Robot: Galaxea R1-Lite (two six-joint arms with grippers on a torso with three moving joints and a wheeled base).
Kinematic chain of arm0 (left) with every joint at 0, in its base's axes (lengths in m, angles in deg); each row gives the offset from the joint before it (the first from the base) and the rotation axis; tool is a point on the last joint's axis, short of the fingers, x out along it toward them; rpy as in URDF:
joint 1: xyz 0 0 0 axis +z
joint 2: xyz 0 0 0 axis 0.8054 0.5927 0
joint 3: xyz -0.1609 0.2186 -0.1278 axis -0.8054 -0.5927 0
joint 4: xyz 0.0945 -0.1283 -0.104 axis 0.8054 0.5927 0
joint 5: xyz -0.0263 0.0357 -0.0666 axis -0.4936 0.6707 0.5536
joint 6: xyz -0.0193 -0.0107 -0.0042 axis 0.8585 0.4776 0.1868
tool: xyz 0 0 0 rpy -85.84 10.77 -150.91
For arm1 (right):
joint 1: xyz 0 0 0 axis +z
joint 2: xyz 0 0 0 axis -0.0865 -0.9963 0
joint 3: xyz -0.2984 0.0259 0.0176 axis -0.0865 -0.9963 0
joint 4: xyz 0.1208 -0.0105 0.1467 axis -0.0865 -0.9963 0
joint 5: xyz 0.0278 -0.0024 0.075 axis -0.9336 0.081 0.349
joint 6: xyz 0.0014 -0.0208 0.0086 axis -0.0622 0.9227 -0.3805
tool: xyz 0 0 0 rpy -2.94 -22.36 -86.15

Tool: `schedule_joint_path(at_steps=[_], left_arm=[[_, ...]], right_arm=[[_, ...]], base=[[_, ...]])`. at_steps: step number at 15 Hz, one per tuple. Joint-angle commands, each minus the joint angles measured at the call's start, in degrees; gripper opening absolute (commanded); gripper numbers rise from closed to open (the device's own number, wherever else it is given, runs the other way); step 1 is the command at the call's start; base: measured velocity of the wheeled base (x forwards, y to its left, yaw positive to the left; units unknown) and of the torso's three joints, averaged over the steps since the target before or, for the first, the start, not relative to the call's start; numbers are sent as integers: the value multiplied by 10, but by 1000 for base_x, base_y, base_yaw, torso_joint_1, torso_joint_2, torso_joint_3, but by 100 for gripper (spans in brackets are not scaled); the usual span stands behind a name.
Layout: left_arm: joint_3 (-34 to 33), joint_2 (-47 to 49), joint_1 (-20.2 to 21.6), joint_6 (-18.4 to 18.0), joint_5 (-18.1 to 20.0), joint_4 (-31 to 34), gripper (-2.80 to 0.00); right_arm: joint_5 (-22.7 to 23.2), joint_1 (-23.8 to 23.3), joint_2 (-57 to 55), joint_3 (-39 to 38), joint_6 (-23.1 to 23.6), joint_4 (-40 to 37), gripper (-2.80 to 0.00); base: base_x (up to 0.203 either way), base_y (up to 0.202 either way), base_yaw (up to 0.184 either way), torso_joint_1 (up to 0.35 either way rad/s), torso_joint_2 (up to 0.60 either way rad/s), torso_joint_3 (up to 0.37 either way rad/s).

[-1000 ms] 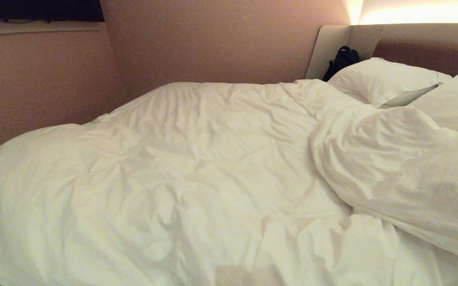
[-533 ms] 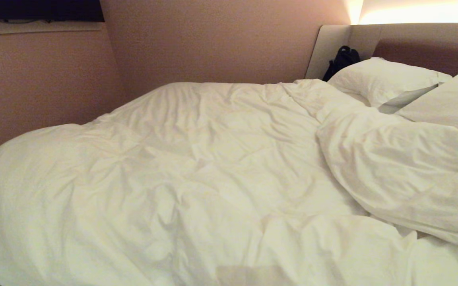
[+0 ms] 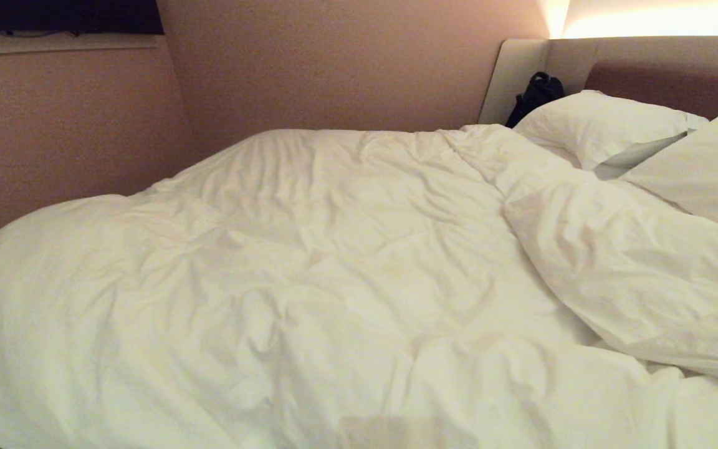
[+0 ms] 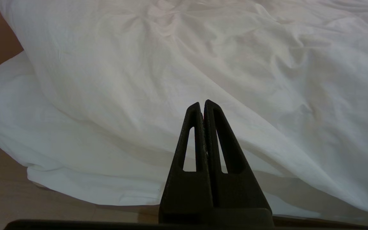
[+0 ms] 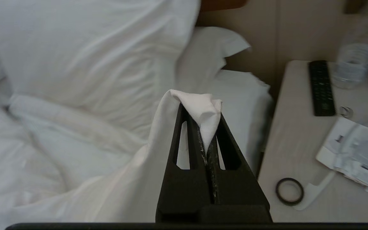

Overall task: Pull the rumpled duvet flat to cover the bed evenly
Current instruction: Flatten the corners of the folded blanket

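Duvet [image 3: 309, 274] is lying rumpled across the bed [image 3: 521, 68], its right part folded over near the pillows [image 3: 602, 125]. Right end effector [image 5: 208, 127] is clenching a duvet corner; left end effector [image 4: 203, 105] is resting clenched, empty. Next move probably calls for drawing that corner toward the headboard.

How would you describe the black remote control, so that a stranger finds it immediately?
Beside the bed stands a pale bedside table. On it, near the back, lies the remote control, just beside a clear water bottle. It is the only long, flat black bar there; the black ring is round.
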State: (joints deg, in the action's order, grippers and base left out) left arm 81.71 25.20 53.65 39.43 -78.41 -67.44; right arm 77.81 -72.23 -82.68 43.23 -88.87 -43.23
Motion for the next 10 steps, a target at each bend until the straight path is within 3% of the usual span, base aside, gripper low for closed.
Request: schedule_joint_path(at_steps=[1,10], left_arm=[[0,0,0,0,0,0,-280],[0,0,0,0,0,0,-280]], right_arm=[[1,-11,-16,4,-2,1,-280],[2,-68,-52,-26,1,4,-280]], base=[[0,0,0,0,0,0],[0,0,0,0,0,0]])
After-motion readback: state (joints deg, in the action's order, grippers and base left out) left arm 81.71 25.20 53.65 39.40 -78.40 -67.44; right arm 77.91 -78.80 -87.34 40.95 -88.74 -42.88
